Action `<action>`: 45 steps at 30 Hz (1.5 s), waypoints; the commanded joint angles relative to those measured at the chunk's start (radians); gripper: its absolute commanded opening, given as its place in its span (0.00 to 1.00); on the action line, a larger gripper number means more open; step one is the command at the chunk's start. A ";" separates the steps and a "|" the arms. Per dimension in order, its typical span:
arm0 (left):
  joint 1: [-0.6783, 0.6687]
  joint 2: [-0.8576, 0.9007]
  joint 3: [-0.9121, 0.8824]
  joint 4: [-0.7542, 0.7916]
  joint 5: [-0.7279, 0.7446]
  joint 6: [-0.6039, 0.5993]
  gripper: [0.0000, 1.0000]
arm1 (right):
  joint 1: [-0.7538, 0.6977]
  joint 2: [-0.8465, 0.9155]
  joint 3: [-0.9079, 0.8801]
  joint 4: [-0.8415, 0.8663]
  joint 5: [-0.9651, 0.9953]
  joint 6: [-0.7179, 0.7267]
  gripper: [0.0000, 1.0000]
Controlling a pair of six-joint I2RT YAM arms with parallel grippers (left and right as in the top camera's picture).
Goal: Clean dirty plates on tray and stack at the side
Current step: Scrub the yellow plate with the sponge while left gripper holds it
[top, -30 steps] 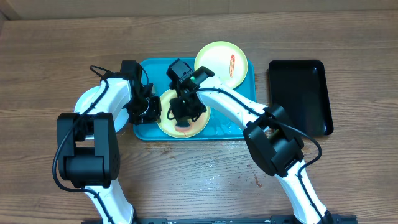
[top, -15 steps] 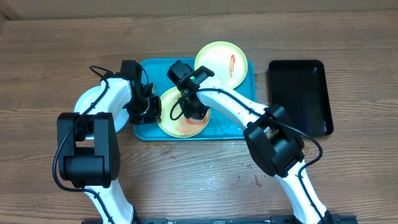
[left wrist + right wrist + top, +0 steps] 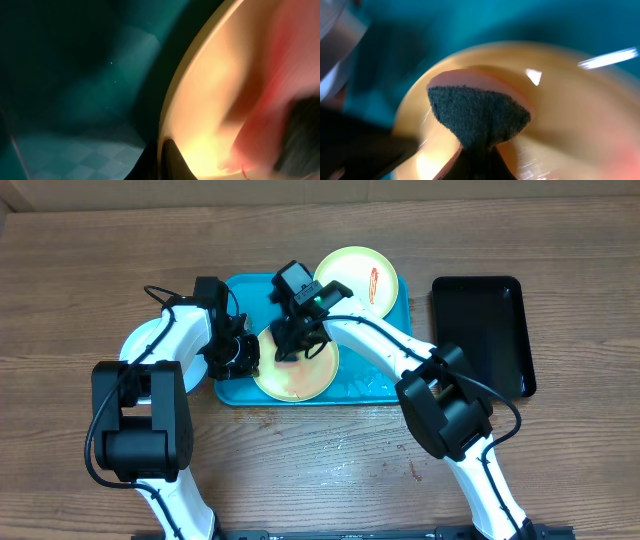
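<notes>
left arm [image 3: 165, 340] and right arm [image 3: 375, 345]: white rounded shells between chunky black joint blocks, thin black cables looping alongside. a green light [image 3: 313, 304] glows upper centre. left gripper [image 3: 161, 160] and right gripper [image 3: 476, 159] have dark, tapered tips.

We see a glossy plastic plate [image 3: 570, 110], a rough matt sponge [image 3: 477, 117], a smooth plastic tray [image 3: 250, 290] and a grained wooden bench [image 3: 300, 470].
</notes>
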State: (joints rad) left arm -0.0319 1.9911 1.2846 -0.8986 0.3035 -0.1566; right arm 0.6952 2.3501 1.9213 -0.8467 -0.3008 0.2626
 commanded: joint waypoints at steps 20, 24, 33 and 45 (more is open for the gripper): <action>-0.005 0.051 -0.032 -0.005 -0.051 0.023 0.04 | -0.004 0.023 -0.005 -0.186 0.594 -0.002 0.04; -0.005 0.051 -0.032 -0.005 -0.051 0.023 0.04 | -0.004 0.023 -0.005 -0.087 0.510 -0.002 0.04; -0.005 0.051 -0.032 -0.006 -0.051 0.023 0.04 | 0.000 0.023 -0.005 0.047 0.044 0.025 0.04; -0.005 0.051 -0.032 -0.010 -0.051 0.023 0.04 | 0.029 0.023 -0.005 -0.201 0.182 0.043 0.04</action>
State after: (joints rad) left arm -0.0319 1.9919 1.2846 -0.8986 0.3073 -0.1566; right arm 0.7250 2.3505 1.9205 -1.0161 -0.2245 0.2955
